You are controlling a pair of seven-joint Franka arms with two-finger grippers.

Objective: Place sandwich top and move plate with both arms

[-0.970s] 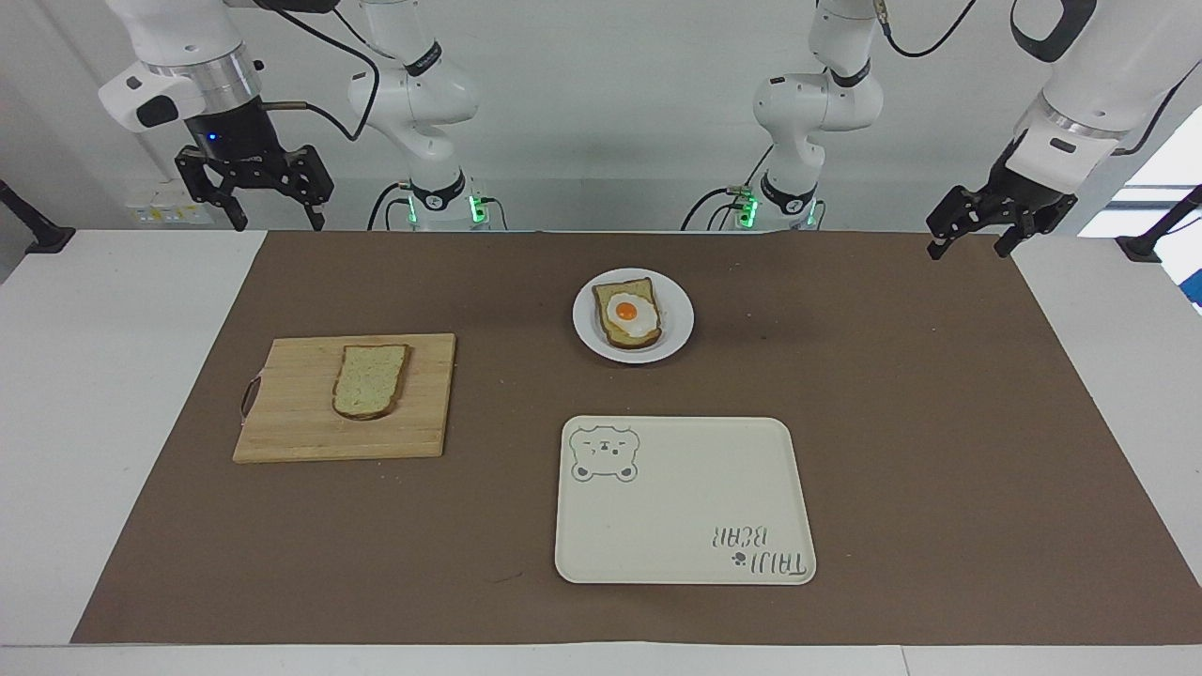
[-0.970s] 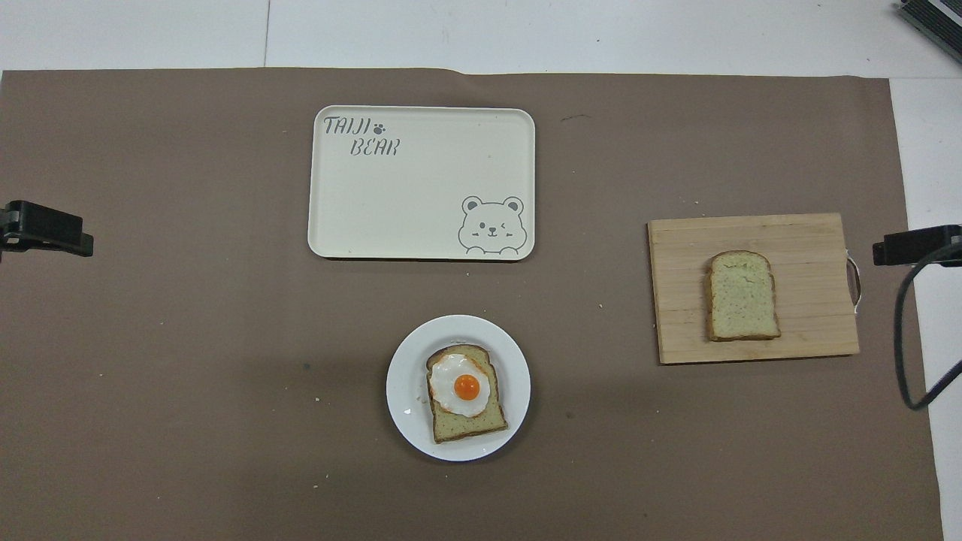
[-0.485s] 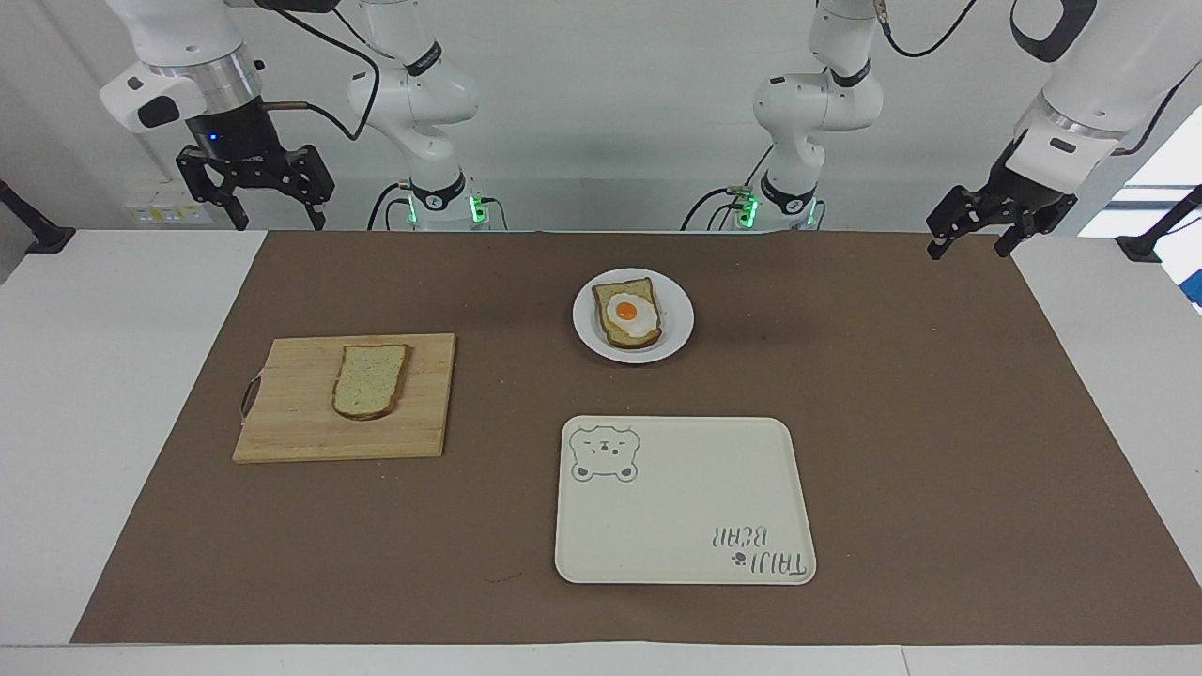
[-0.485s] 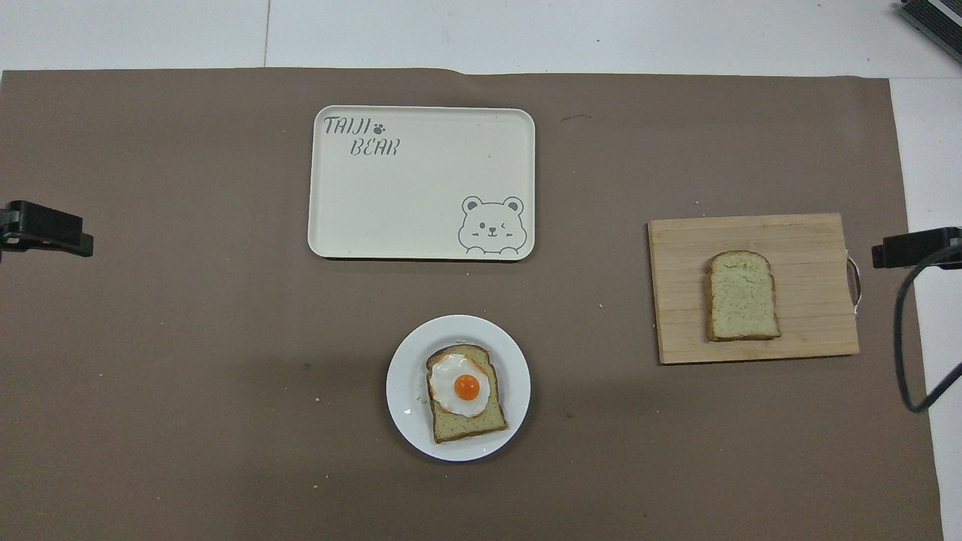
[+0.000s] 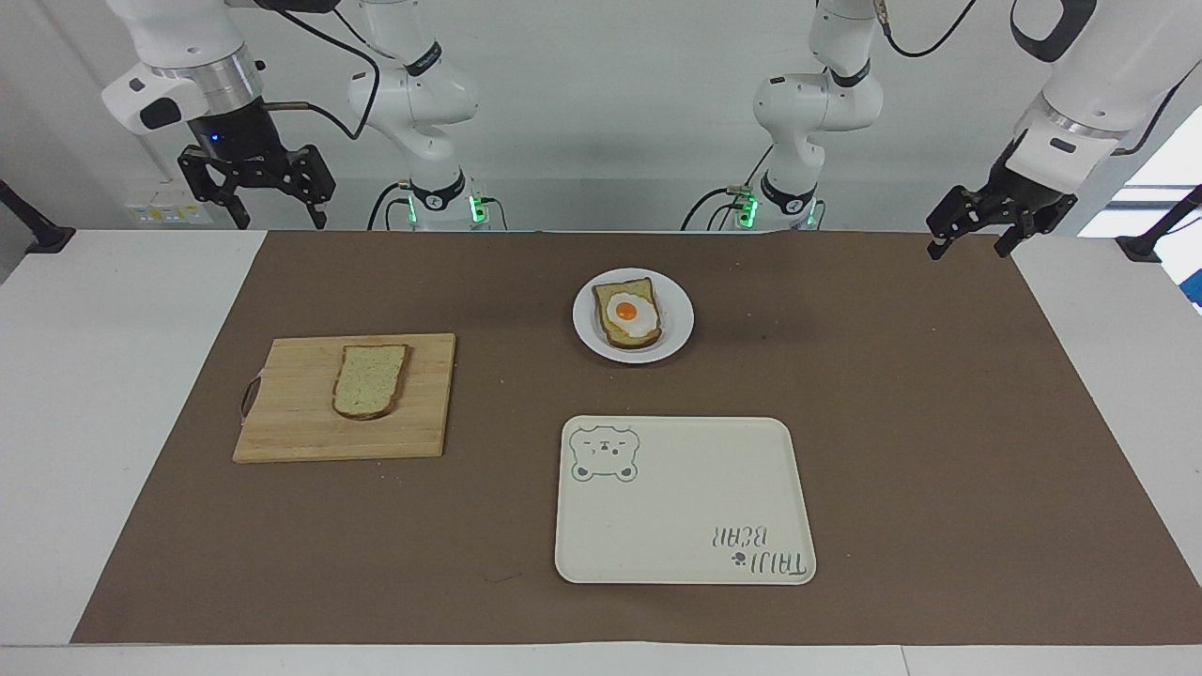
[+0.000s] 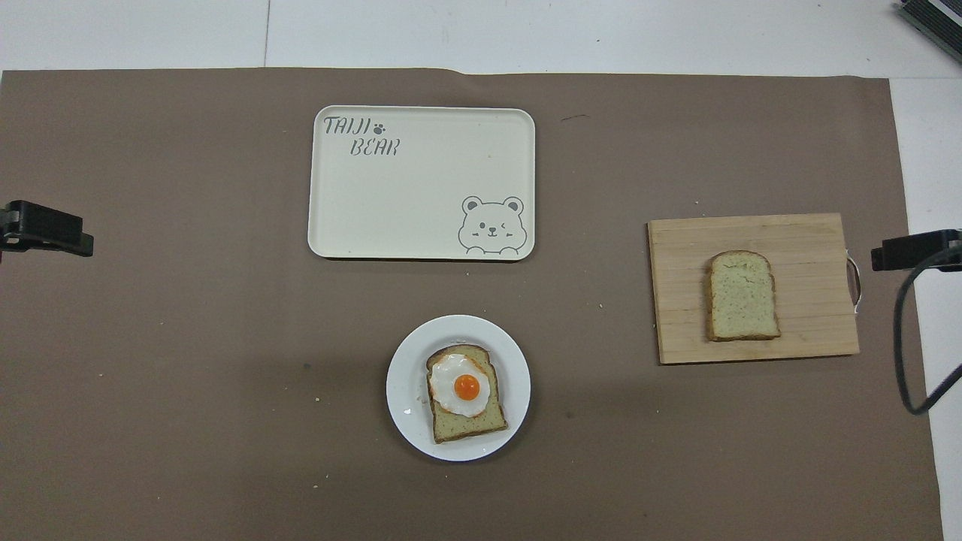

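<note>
1. The right gripper (image 5: pixel 272 199) hangs in the air above the table's right side, about midway between the robots' edge and the far edge, its fingers spread apart and holding nothing.
2. The left gripper (image 5: pixel 969 231) hangs above the table's left side, also about midway between those edges, fingers likewise parted and bare.
3. The plate (image 5: pixel 676 330) sits mid-table, nearest the robots, carrying a bread slice topped with a fried egg (image 5: pixel 628 314).
4. Farther out, toward the right arm's end, the sandwich top (image 5: pixel 369 379) lies flat on a wooden cutting board (image 5: pixel 291 422), well apart from the plate.
5. Farthest from the robots lies a cream tray (image 5: pixel 685 526) with a bear drawing.
</note>
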